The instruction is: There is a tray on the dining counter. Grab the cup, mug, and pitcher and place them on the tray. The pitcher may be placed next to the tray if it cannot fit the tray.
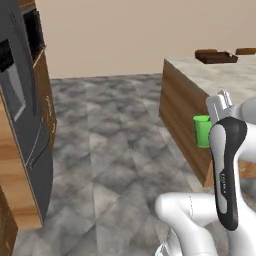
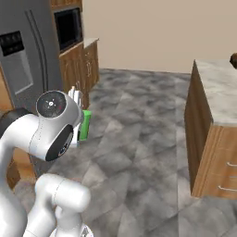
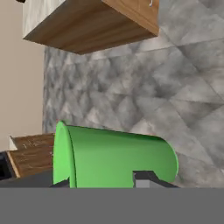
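Left to right, left base view. At far left stands the grey steel refrigerator (image 1: 20,100) in its wood cabinet surround; the grey marbled floor (image 1: 110,145) lies open in the middle. Right of centre I carry the small bright green tapered cup (image 1: 202,131), upright, in the air well away from the wooden side of the long beige stone-topped dining counter (image 1: 220,75). My gripper (image 1: 212,120) is pinched on the cup's side wall; in the hand view a dark fingertip (image 3: 146,177) lies against the green wall and the cup (image 3: 113,157) runs across the frame. At far right, on the far end of the counter top, sits the dark brown rectangular wooden tray (image 1: 216,57), well apart from the cup.

Risks, as I judge them. The cup hangs below the level of the counter top and well away from its side: a move straight toward the tray could knock the cup against the counter edge and twist it out of my fingers. The tapered, smooth wall may slip during a fast swing. A release too high or against the tray's raised side could tip the cup over.
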Available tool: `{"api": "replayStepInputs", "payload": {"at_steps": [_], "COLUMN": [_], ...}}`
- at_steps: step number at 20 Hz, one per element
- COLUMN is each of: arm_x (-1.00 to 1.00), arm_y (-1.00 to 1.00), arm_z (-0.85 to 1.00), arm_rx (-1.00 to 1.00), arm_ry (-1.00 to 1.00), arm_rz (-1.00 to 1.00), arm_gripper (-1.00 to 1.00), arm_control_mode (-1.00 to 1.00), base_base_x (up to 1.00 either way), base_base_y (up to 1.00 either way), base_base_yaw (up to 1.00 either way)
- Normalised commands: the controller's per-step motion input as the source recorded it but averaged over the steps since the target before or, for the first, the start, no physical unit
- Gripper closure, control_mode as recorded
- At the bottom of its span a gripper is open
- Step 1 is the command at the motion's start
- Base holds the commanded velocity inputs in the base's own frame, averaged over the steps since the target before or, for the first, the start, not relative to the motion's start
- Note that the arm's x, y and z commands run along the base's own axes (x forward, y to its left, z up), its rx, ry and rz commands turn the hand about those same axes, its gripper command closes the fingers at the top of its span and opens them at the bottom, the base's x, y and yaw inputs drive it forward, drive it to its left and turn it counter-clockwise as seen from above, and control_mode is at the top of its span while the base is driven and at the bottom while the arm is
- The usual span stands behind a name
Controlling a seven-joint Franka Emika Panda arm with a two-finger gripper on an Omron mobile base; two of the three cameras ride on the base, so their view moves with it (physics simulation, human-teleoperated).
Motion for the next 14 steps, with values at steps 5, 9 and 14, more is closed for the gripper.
{"api": "replayStepInputs", "payload": {"at_steps": [5,9,14], "arm_x": [0.0,0.0,0.0], "arm_y": [0.0,0.0,0.0], "arm_z": [0.0,0.0,0.0], "arm_rx": [0.0,0.0,0.0], "arm_ry": [0.0,0.0,0.0], "arm_rz": [0.0,0.0,0.0], "arm_gripper": [1.0,1.0,1.0], "arm_control_mode": [1.0,1.0,1.0], "base_base_x": [0.04,0.68,0.98], "base_base_y": [0.0,0.62,0.99], "base_base_yaw": [-0.97,-0.19,-0.02]}}
